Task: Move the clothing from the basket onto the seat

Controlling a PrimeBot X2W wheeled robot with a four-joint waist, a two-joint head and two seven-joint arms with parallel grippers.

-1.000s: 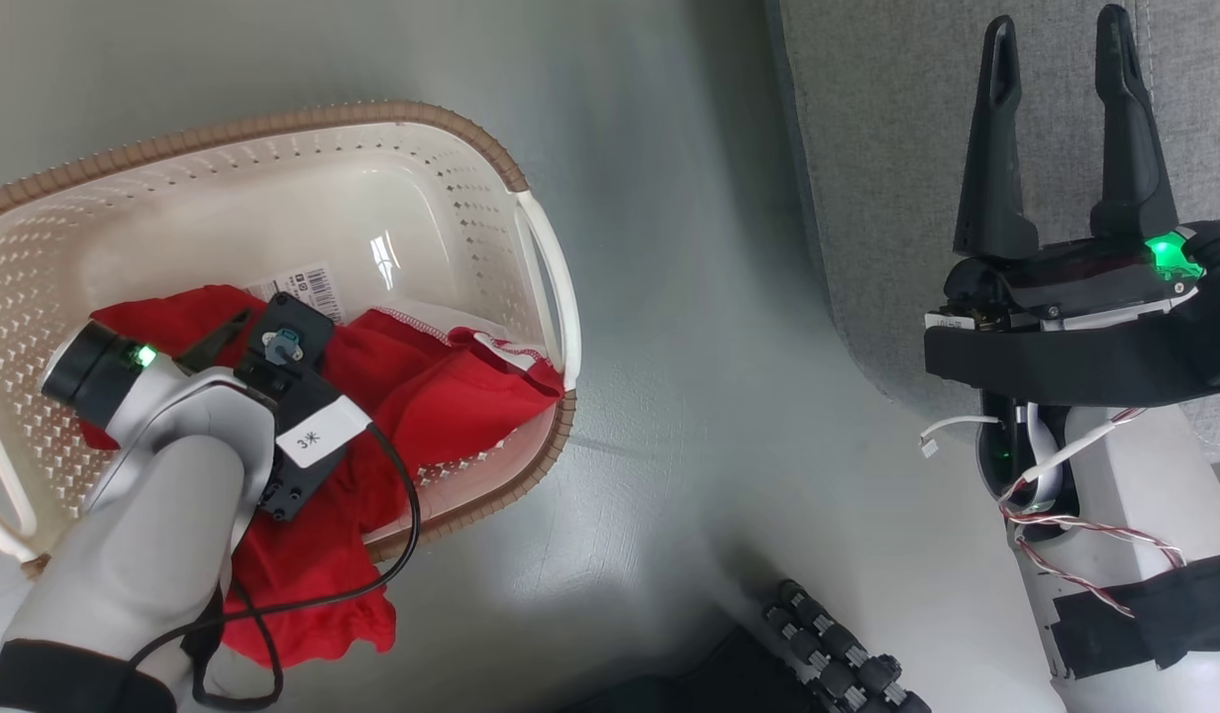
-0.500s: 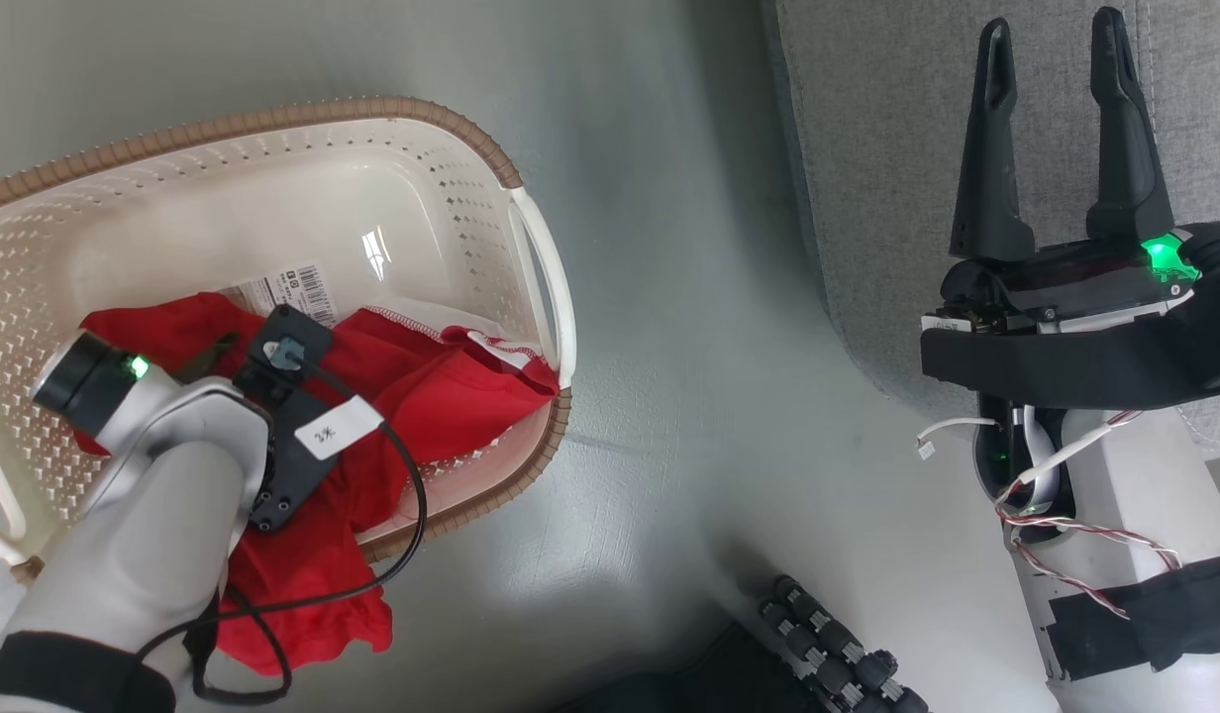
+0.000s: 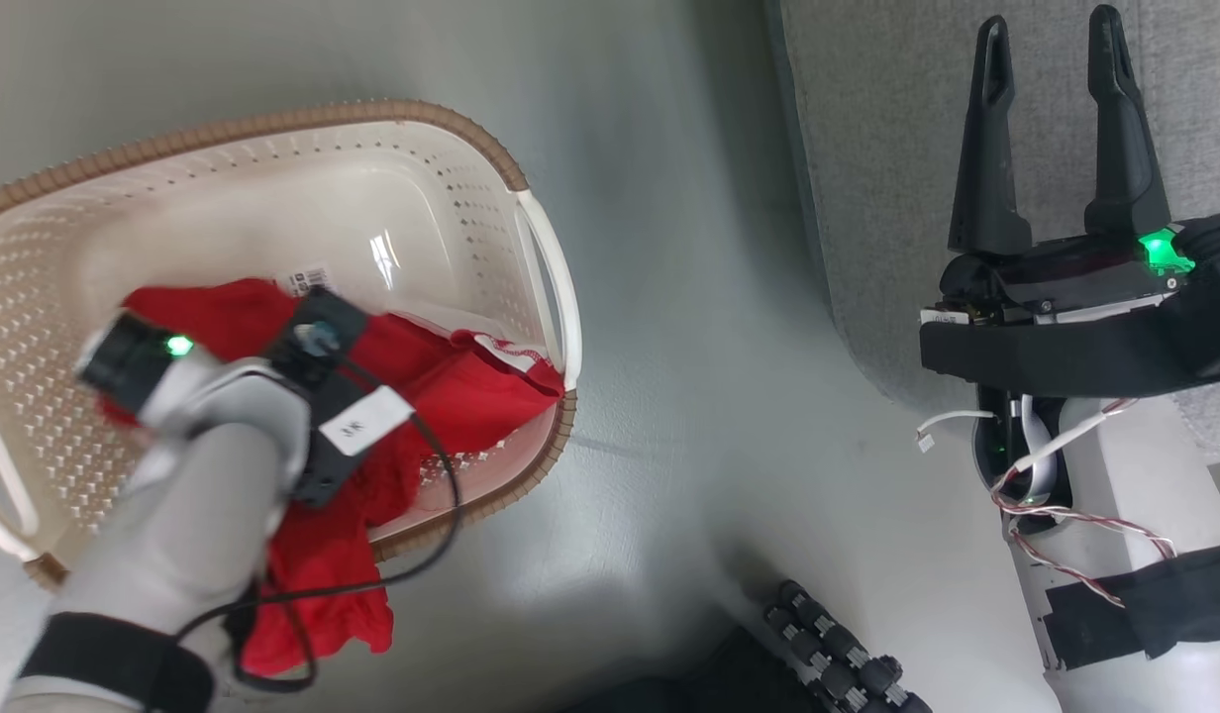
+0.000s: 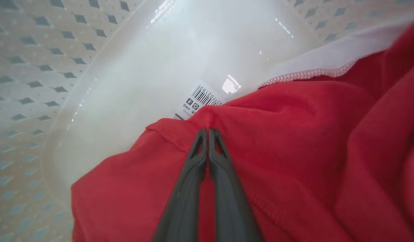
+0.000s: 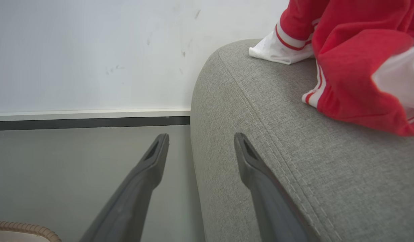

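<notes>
The basket was cream with a brown rim. The garment was red, edged white. The seat was grey.

**Around the work area**

We see a smooth, glossy grey floor with soft pale reflections spread across it. In the right wrist view it runs back to a plain white painted wall. Where the two meet we make out a narrow white skirting strip, with a dark band just beneath it touching the floor. A few faint grey scuff marks dot the wall higher up. In the left wrist view we find a small white paper label printed with a black barcode. It lies flat and is partly covered, and its small print is too blurred to read.
</notes>
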